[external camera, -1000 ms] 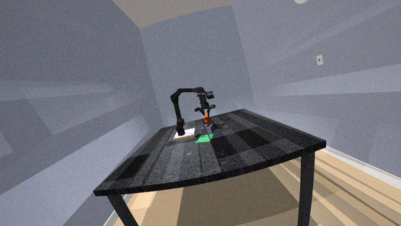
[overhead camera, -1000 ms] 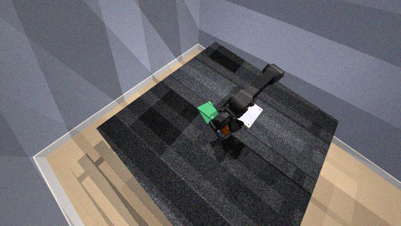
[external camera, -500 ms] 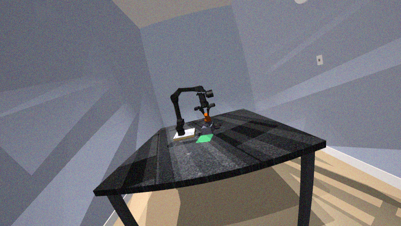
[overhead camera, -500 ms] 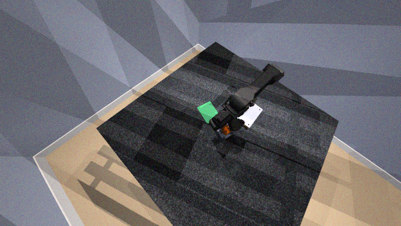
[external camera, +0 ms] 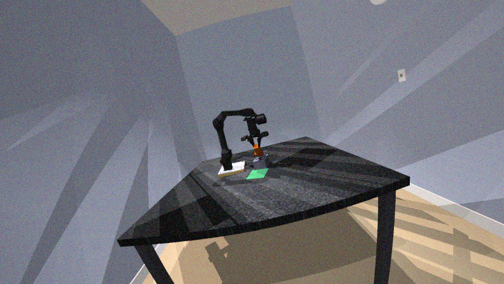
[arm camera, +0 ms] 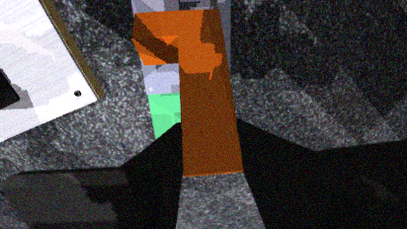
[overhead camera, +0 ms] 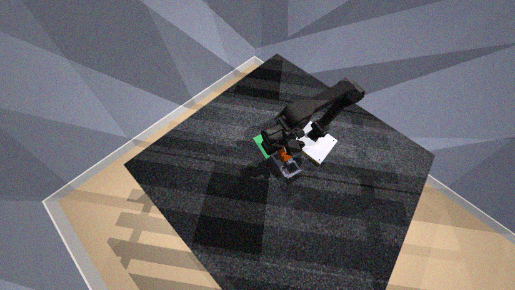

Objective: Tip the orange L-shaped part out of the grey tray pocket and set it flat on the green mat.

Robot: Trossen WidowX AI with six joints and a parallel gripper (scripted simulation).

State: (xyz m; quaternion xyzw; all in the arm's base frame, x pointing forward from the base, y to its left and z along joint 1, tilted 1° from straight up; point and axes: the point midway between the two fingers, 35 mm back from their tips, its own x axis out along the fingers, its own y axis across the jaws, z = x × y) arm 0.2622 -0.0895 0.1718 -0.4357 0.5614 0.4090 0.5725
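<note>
The orange L-shaped part (overhead camera: 283, 155) (external camera: 257, 150) (arm camera: 207, 109) is out of its pocket and hangs from my gripper (overhead camera: 282, 149) (external camera: 255, 143) (arm camera: 210, 150), with its L-shaped end pointing down. The gripper is shut on the straight end of the part. It holds the part above the grey tray (overhead camera: 290, 170) (external camera: 260, 163) (arm camera: 162, 81), whose pocket shows dark. The green mat (overhead camera: 259, 142) (external camera: 257, 173) (arm camera: 165, 113) lies flat on the table right beside the tray. In the top view the arm partly covers it.
The arm's white base plate (overhead camera: 321, 146) (external camera: 232, 169) (arm camera: 44, 84) with a wooden edge lies close beside the tray and mat. The dark speckled table (overhead camera: 252, 223) (external camera: 289, 197) spreads wide around them. Its front edge is far from the gripper.
</note>
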